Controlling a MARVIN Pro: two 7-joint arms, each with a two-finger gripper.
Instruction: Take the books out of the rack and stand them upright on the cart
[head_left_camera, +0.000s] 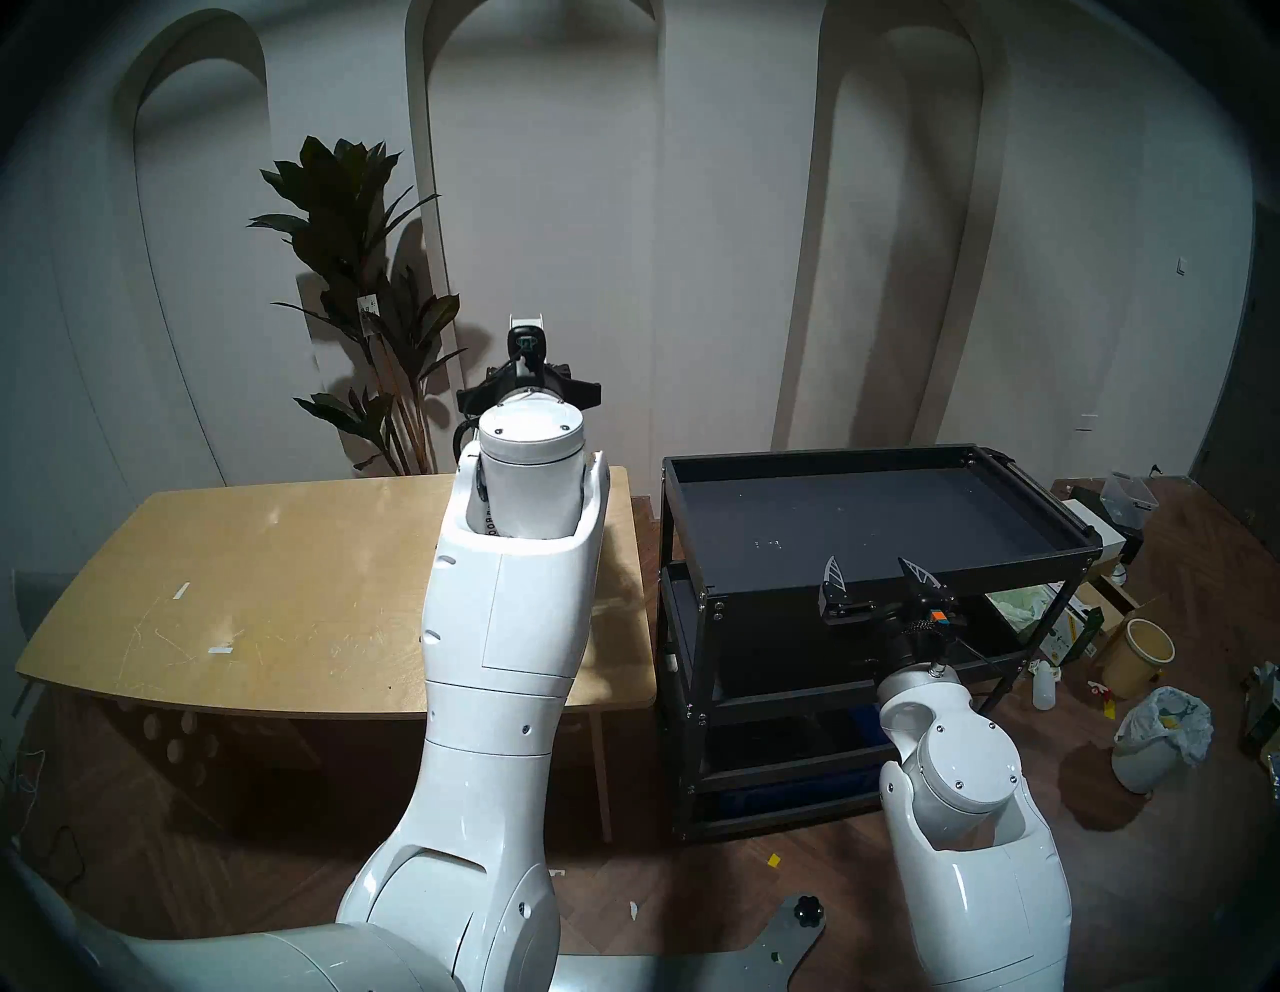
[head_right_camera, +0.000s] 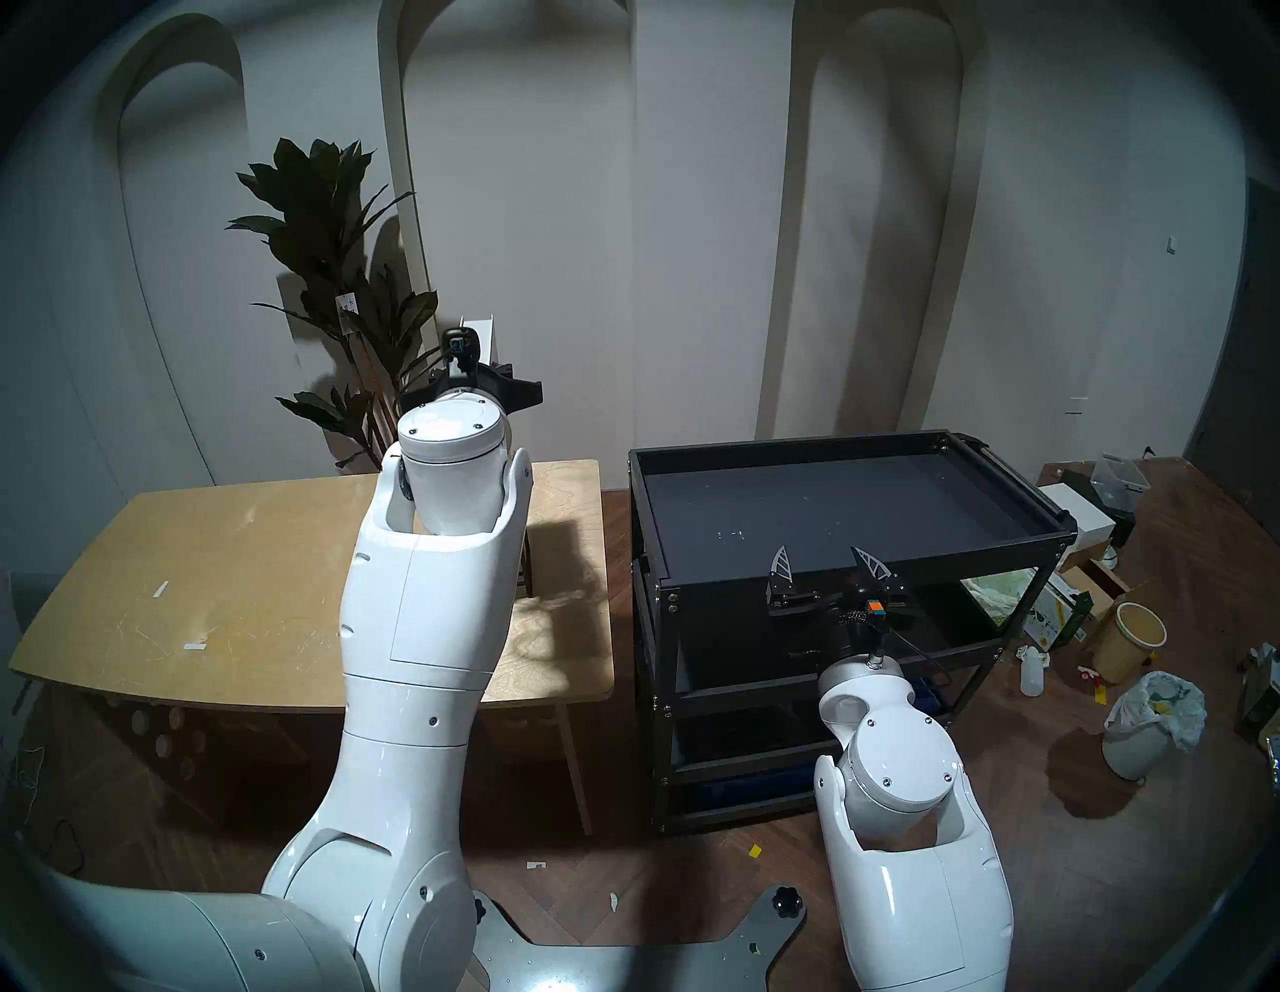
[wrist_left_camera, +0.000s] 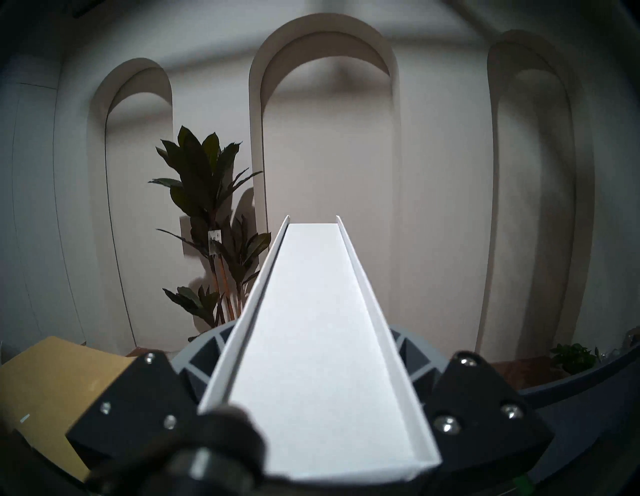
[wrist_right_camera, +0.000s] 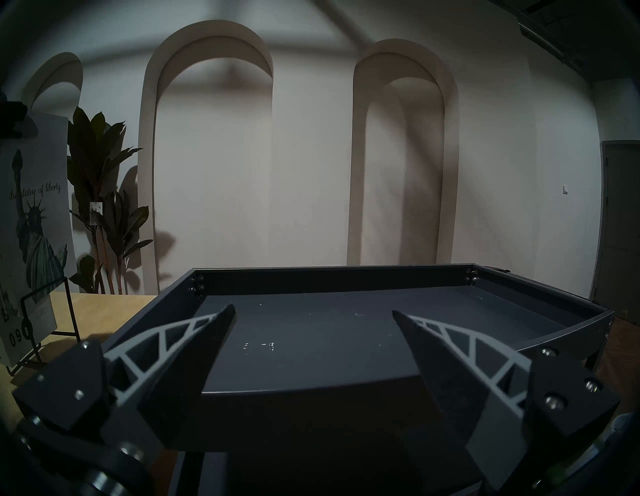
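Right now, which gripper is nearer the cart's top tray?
Right. The right gripper hangs open at the near rim of the cart; the left gripper, shut on the Statue of Liberty book, is raised over the wooden table.

A pale wooden desk with scuffs and two small strips of white tape stands left of a black metal cart. A thin black wire rack sits on the desk near its right end, holding a white book. The cart's rimmed top tray is bare apart from small white marks.
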